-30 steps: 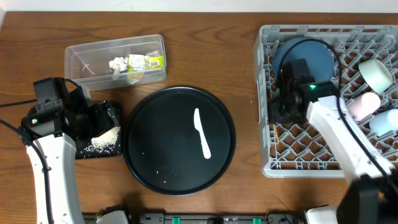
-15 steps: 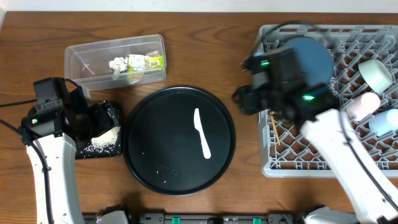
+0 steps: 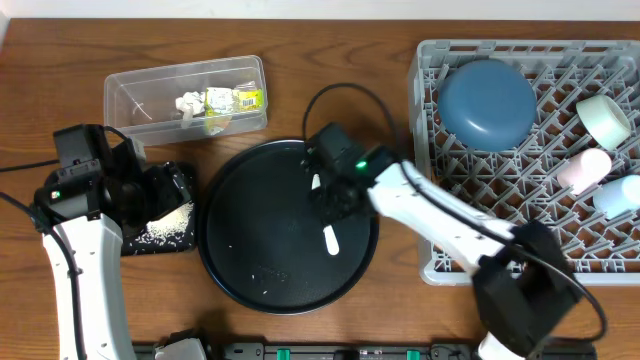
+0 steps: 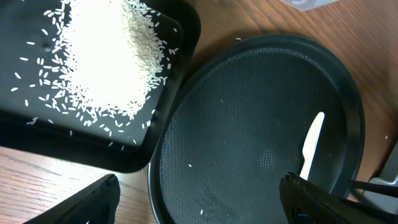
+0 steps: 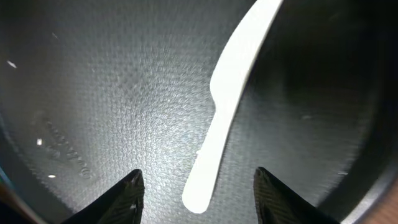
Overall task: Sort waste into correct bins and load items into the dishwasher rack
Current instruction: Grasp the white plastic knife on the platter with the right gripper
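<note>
On the right of the table you have the grey dishwasher rack (image 3: 425,268), holding the dark-blue dish (image 3: 487,103) at its far left corner and, along its right edge, the mint-green bowl (image 3: 604,118), the pink cup (image 3: 583,170) and the pale-blue cup (image 3: 615,195). At the centre sits the round black tray (image 3: 250,240). Your right gripper (image 5: 202,199) hangs over it with its fingers spread wide, one on either side of the handle end of the white plastic knife (image 5: 230,106) lying flat on the tray; nothing is grasped. Far left, the clear tub (image 3: 130,90) contains the tissue wad (image 3: 188,103) and the yellow-green wrapper (image 3: 238,99). Nearer you, the shallow black tray (image 4: 168,124) holds the rice heap (image 4: 106,56). Your left gripper (image 4: 199,205) hovers above that tray's edge, released and empty.
</note>
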`<state>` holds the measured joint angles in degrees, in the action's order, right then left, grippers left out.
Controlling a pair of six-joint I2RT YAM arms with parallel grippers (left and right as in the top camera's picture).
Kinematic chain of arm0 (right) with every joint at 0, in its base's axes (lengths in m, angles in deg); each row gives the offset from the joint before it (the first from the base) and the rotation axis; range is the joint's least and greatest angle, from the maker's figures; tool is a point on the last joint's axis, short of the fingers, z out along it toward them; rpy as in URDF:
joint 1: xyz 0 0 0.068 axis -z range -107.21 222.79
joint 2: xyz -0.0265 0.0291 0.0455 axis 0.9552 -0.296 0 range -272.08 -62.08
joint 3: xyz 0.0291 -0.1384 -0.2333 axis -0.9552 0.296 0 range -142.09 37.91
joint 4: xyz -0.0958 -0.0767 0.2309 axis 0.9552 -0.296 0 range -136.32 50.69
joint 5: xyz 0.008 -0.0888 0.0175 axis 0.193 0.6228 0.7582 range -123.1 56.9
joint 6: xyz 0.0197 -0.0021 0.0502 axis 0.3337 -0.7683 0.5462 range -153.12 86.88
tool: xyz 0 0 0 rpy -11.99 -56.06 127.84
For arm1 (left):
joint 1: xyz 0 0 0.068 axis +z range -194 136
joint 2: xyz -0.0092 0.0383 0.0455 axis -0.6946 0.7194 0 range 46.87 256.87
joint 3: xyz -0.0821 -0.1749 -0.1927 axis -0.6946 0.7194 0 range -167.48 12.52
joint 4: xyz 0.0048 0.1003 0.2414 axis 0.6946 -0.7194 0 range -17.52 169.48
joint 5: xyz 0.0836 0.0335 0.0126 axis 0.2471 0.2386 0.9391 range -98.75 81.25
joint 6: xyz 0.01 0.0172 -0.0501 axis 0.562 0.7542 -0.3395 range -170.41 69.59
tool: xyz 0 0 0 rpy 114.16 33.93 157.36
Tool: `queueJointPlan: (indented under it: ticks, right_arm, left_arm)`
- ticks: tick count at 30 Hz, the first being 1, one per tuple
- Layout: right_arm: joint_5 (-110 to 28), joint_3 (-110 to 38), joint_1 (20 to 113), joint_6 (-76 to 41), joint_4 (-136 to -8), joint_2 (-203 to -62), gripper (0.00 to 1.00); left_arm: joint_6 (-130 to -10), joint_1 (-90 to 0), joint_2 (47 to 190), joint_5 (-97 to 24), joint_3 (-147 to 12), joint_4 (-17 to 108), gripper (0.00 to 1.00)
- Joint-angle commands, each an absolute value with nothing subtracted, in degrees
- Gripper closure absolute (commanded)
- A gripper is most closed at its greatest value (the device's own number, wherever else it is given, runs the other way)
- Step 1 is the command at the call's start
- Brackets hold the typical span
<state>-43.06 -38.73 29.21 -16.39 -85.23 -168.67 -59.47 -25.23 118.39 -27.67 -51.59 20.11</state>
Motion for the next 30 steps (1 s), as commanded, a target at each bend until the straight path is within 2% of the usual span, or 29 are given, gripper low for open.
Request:
queueJointPlan:
  ticks: [1,12,15,17,19,21,23,30]
  right_arm:
    - [-39.21,-38.25,27.4,-12.04,-85.12,-171.05,0.45]
    - [-36.2,-38.25,25.52,-10.4,-84.94,-176.86,0.46]
    - [-37.22,-38.25,24.54,-10.4,-84.77,-178.7,0.5]
    - [-37.22,-38.25,23.6,-10.4,-84.94,-179.66,0.58]
    - [-37.2,-38.25,22.74,-9.87,-85.31,-180.32,0.78]
    - [-37.2,-38.25,22.11,-9.02,-85.66,-180.51,0.93]
    - [-37.18,-38.25,21.91,-7.95,-85.84,-180.51,0.99]
    - [-36.0,-39.7,23.4,-7.03,-89.2,-178.79,0.99]
  left_arm:
    - [-59.75,-24.95,118.57,-27.54,-51.81,19.96,0.17]
    - [-59.77,-24.95,118.57,-27.52,-51.81,19.96,0.17]
    - [-59.75,-24.95,118.57,-27.54,-51.81,19.96,0.16]
    - [-59.77,-24.95,118.57,-27.52,-51.81,19.93,0.16]
    - [-59.75,-24.95,118.57,-27.54,-51.81,19.96,0.17]
    - [-59.77,-24.95,118.57,-27.54,-51.81,19.96,0.17]
    - [-59.75,-24.95,118.57,-27.54,-51.81,19.96,0.16]
    - [-59.77,-24.95,118.57,-27.52,-51.81,19.96,0.16]
